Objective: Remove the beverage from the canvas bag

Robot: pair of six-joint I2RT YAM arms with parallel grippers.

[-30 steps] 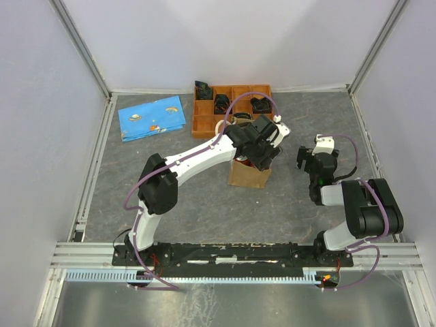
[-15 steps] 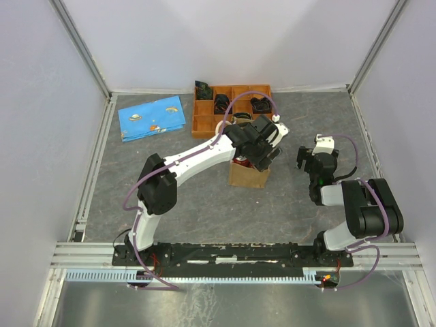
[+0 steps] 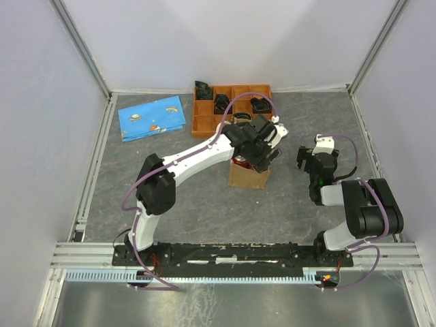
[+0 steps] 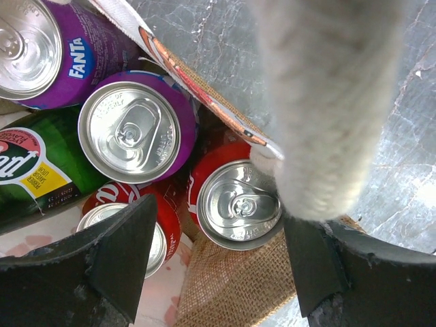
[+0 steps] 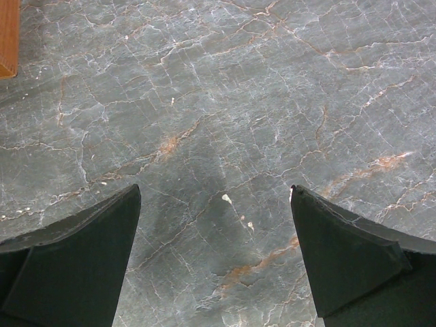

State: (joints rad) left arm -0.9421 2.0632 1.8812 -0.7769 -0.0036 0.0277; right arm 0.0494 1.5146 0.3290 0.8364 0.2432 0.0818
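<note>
The tan canvas bag [image 3: 248, 175] stands mid-table. My left gripper [image 3: 262, 155] hangs over its mouth, open. In the left wrist view its open fingers [image 4: 218, 231] straddle the top of a red can [image 4: 238, 203] standing in the bag, with burlap wall [image 4: 231, 286] below. Beside it are another red can [image 4: 129, 228], a purple Fanta can [image 4: 133, 129], a second purple can [image 4: 41, 48] and a green bottle [image 4: 34, 170]. A cream handle [image 4: 327, 102] crosses close before the camera. My right gripper [image 3: 310, 160] is open and empty over bare table [image 5: 218, 197].
An orange compartment tray [image 3: 230, 109] with dark items sits behind the bag; its corner shows in the right wrist view [image 5: 8, 37]. A blue patterned cloth [image 3: 151, 117] lies at the back left. Grey walls enclose the table.
My left gripper has barely moved over the bag's mouth. The right arm has not moved.
</note>
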